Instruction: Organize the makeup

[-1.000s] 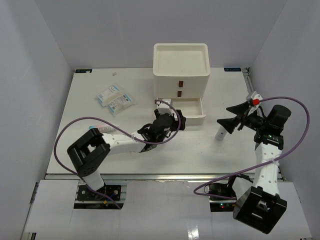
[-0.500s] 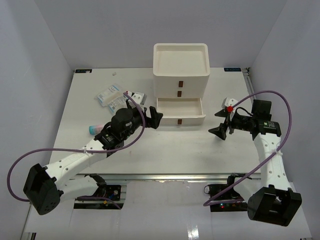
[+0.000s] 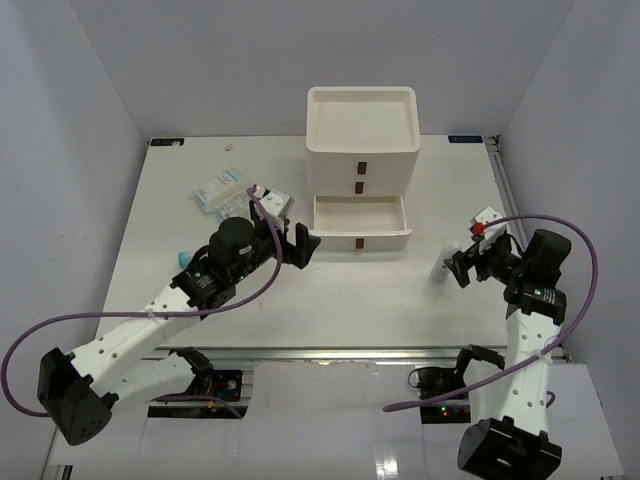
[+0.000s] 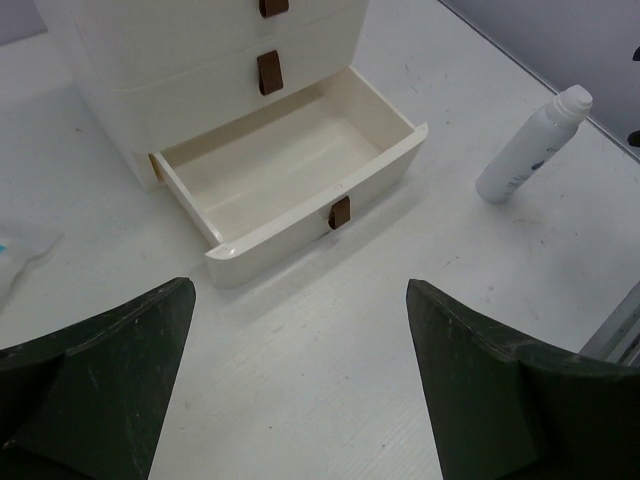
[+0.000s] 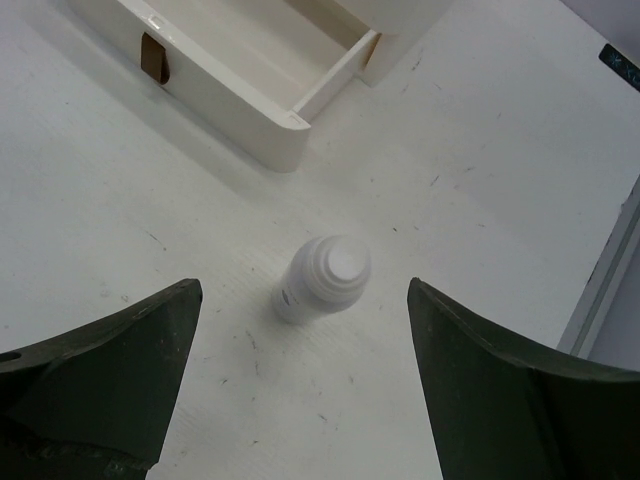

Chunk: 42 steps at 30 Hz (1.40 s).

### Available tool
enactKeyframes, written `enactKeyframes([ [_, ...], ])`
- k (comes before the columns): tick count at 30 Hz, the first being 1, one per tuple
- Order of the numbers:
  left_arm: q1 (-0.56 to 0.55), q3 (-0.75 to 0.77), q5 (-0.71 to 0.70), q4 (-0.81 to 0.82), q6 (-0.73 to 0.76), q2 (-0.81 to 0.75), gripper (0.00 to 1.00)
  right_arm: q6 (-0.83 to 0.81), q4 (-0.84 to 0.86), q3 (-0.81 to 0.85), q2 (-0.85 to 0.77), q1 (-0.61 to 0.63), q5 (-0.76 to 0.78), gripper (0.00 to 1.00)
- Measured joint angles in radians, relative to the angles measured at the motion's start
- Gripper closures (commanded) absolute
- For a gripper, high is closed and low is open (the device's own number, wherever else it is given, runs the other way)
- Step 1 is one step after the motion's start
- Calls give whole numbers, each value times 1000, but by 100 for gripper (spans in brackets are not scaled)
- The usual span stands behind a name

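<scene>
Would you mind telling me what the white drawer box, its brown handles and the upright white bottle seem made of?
The cream-white three-drawer box looks like moulded plastic, semi-gloss: rounded corners, soft highlights. Its brown handle tabs look like matte leather or imitation; hard to tell. The upright white bottle with ribbed cap looks like smooth plastic.

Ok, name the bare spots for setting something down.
Bare: the open bottom drawer; the table in front of it; the stretch right of the drawer box. Crowded: left of the box, with packets and the left claw; around the white tube by the right claw.
</scene>
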Motion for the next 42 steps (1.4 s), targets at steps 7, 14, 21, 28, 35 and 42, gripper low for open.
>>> enactKeyframes([
  [7,0,-46,-27,-33,134,-117,2,-12,51,-108,26,-124,-139,10],
  [14,1,-128,-29,-50,171,-215,2,-8,158,-207,108,-124,-215,10],
  [21,1,-128,-25,-48,176,-225,2,72,406,-338,155,-124,-223,10],
  [28,1,-128,-23,-47,178,-235,2,150,579,-369,214,-124,-176,10],
  [35,2,-129,-21,-47,178,-236,2,267,745,-385,302,-67,-121,9],
  [42,11,-133,-21,-47,178,-236,2,327,819,-385,364,29,-61,2],
])
